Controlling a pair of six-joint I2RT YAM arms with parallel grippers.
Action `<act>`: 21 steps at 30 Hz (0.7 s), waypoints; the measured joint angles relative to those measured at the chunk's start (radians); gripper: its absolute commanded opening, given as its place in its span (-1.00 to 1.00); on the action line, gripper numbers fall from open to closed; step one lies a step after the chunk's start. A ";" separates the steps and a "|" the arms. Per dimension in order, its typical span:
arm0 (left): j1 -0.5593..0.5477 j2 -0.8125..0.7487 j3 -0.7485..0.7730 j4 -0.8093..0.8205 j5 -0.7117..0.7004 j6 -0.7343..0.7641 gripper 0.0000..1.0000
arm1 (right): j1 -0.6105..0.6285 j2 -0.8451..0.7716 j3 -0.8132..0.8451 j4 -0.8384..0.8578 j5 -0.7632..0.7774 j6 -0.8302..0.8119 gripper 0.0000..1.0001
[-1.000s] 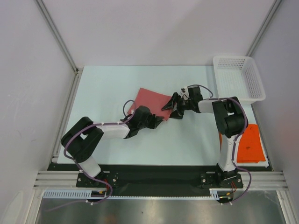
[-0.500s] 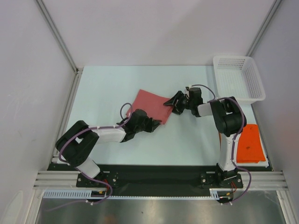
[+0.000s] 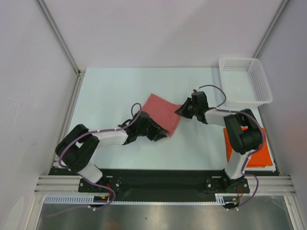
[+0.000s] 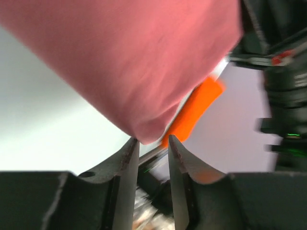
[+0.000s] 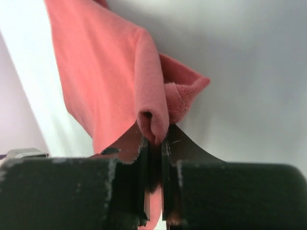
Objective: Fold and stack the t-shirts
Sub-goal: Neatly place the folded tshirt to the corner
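The task looks about half done. The orange shirt (image 3: 261, 155) already lies as a flat, folded rectangle at the near right of the worktop (image 3: 110, 91), partly hidden under the right arm. It looks ready to be the base of the stack.

The pink shirt (image 3: 160, 113) is mid-worktop between the two arms, well apart from the orange one. It is gathered into a rough, skewed rectangle, so some folding seems done. Its edges are not square, though, and one side is lifted off the surface.

The right gripper (image 5: 154, 139) is clamped on the pink shirt, with a rolled double layer of the far right corner pinched between its jaws. The left gripper (image 4: 153, 141) sits at the near edge of the same shirt with its jaws a little apart. The cloth's lowest fold hangs right at the tip of one finger but is not between them, so this side holds nothing.

What seems left is to finish and flatten the pink fold, then carry it across and set it on the orange shirt. The basket (image 3: 244, 84) at the far right holds no shirt.
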 measured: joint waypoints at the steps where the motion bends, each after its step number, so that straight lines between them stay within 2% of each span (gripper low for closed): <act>1: 0.006 0.000 0.006 -0.018 0.045 0.068 -0.27 | 0.009 -0.057 -0.022 -0.044 0.041 -0.019 -1.00; 5: 0.039 -0.072 -0.043 -0.071 0.138 0.277 -0.20 | 0.027 -0.279 -0.114 -0.181 0.156 -0.062 -1.00; 13: 0.057 -0.484 -0.035 -0.281 0.212 0.700 -0.09 | -0.024 -0.639 -0.241 -0.457 0.316 -0.047 -1.00; 17: 0.069 -0.630 -0.026 -0.368 0.221 0.850 -0.09 | -0.087 -0.783 -0.269 -0.600 0.396 -0.011 -1.00; 21: 0.100 -0.661 -0.026 -0.444 0.249 0.940 -0.11 | -0.238 -0.902 -0.275 -0.741 0.467 0.056 -1.00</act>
